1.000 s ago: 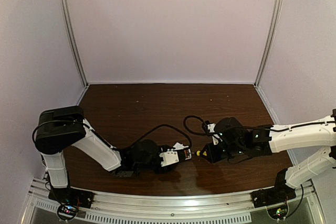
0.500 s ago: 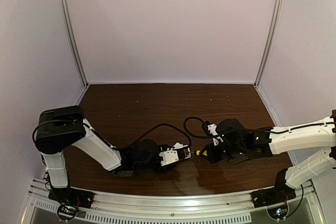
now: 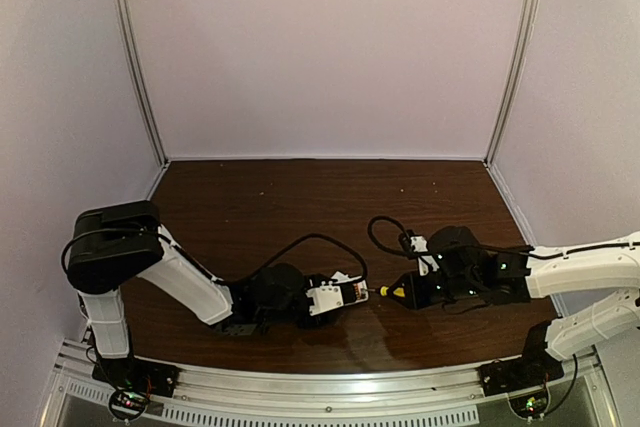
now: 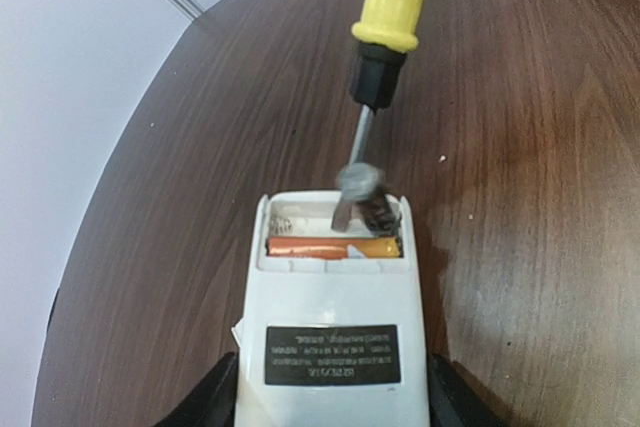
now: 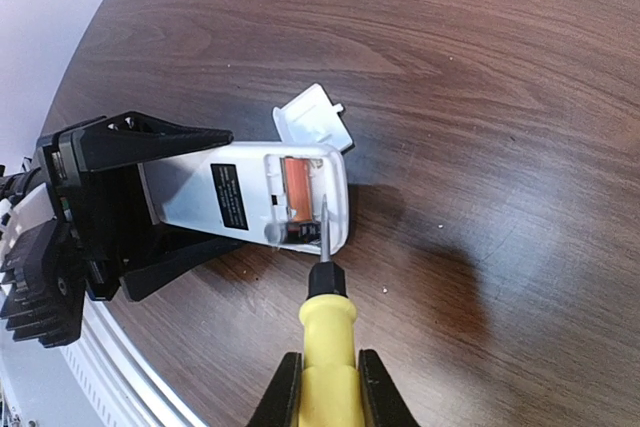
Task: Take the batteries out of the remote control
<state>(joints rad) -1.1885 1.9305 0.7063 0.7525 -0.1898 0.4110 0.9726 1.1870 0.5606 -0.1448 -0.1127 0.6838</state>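
Holding the remote control (image 4: 330, 347) by its label end in the left gripper (image 4: 335, 399). Clenching the screwdriver (image 5: 328, 332) in the right gripper (image 5: 327, 387), blade tip inside the remote's far-end bay, at batteries (image 4: 330, 246) lying crosswise to the remote, nearest the right arm.

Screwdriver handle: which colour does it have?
Yellow handle with a black collar; best seen in the left wrist view.

- the remote control (image 4: 335, 337): white, with a black label (pale print on it)
- the battery (image 4: 330, 246) inside the remote control: orange
- the screwdriver (image 4: 392, 9): yellow handle, black collar, grey shaft
- the cover piece (image 5: 315, 117) beside the remote control: white
- the table (image 4: 520, 147) under the remote control: dark brown woodgrain
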